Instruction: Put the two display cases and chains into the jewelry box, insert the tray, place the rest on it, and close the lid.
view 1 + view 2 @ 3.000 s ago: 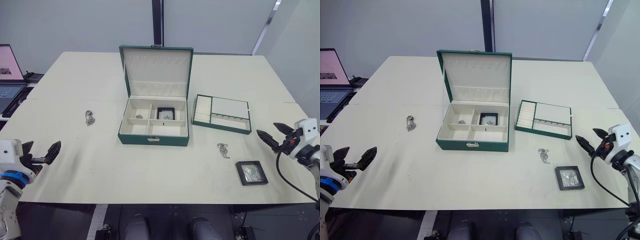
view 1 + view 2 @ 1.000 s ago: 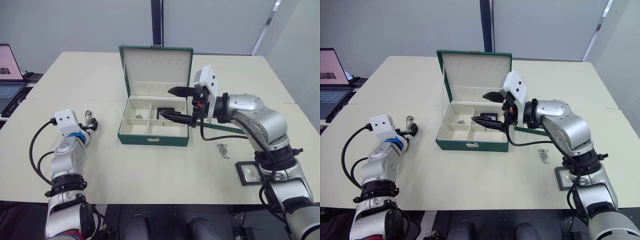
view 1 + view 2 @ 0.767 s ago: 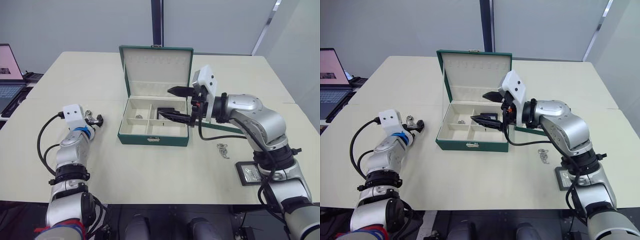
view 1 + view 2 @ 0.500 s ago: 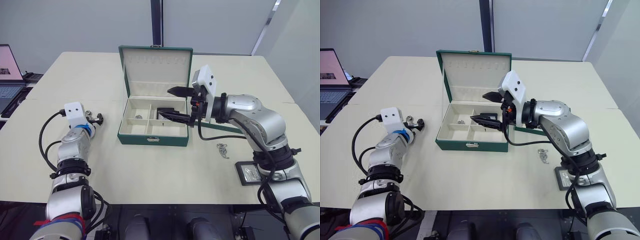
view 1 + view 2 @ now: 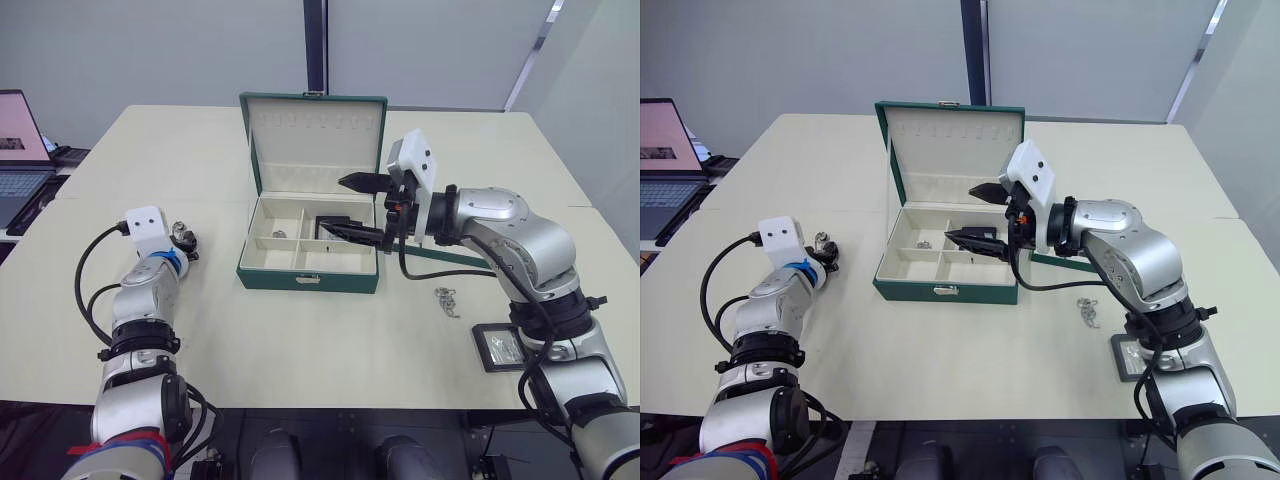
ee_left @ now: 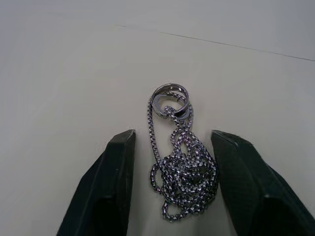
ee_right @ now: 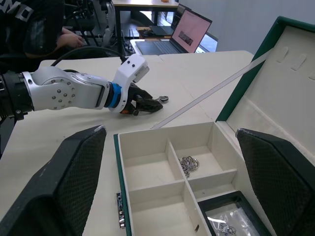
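The left gripper (image 6: 170, 184) has just dropped over the chain (image 6: 178, 164) on the worktop (image 5: 300, 330), half open and already closing.

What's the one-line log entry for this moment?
left gripper: closing, straddling chain on table | right gripper: open over jewelry box | one display case boxed, one on table | lid open

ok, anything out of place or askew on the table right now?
Nothing stands out. The dark green jewelry box sits square with its lid upright, and the small silver chain lies bunched but intact between the half-open left gripper's fingers.
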Motion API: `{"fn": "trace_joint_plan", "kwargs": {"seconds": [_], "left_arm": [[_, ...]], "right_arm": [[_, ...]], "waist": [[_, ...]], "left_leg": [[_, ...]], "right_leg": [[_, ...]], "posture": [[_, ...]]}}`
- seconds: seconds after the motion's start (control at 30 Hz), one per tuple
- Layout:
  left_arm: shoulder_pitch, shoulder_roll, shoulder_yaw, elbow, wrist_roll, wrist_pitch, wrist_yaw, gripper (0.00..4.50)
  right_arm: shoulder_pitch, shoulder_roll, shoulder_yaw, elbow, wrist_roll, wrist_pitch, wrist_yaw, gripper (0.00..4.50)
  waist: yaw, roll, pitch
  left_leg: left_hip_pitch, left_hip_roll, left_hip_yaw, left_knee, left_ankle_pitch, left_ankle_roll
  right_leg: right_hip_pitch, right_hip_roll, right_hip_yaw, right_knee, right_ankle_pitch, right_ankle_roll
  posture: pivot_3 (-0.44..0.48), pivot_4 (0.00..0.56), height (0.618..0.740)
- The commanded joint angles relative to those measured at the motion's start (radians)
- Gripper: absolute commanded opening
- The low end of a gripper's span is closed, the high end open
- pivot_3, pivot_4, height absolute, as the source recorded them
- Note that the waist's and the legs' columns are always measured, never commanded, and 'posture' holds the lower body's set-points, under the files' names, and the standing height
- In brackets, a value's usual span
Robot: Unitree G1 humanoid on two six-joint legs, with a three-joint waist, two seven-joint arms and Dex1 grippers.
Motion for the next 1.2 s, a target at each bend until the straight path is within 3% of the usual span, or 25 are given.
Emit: {"fn": "trace_joint_plan", "kwargs": {"seconds": [0.03,0.17,0.57,0.83,1.2], "left_arm": [[0.043,-0.033,-0.01,0.024,-0.014,0.062,-0.004,1.29],[0.044,-0.033,-0.009,0.019,-0.011,0.063,0.003,0.4],[0.026,-0.029,0.01,-0.022,-0.011,-0.009,0.032,0.39],[0.062,-0.05,0.03,-0.283,-0.041,0.063,0.107,0.39],[0.117,-0.074,0.026,-0.691,-0.061,0.294,0.185,0.39]], "right_arm": [[-0.028,-0.008,-0.032,-0.021,-0.001,-0.019,0.01,4.5],[-0.023,-0.009,-0.039,-0.021,0.005,-0.026,0.024,4.5],[-0.02,-0.005,-0.051,0.021,-0.02,-0.077,0.034,4.5],[-0.013,-0.005,-0.055,0.042,-0.024,-0.102,0.037,4.5],[-0.005,-0.008,-0.057,0.052,-0.019,-0.112,0.05,4.5]], "waist": [[0.001,0.001,-0.001],[0.004,0.002,-0.001],[0.008,0.003,-0.002],[0.008,0.001,-0.001],[0.008,0.0,0.0]], "left_leg": [[0.0,0.0,0.0,0.0,0.0,0.0],[0.0,0.0,0.0,0.0,0.0,0.0],[0.0,0.0,0.0,0.0,0.0,0.0],[-0.001,0.0,0.0,0.0,0.0,0.0],[-0.001,0.0,0.0,-0.001,0.0,0.0]], "right_leg": [[0.0,0.0,0.0,0.0,0.0,0.0],[0.0,0.0,0.0,0.0,0.0,0.0],[0.0,0.0,0.0,0.0,0.0,0.0],[-0.001,0.0,0.0,-0.001,0.0,0.0],[-0.001,0.0,0.001,-0.001,0.0,0.0]], "posture": [[0.0,0.15,0.74],[0.0,0.15,0.74],[0.0,0.15,0.74],[0.0,0.15,0.74],[0.0,0.15,0.74]]}}
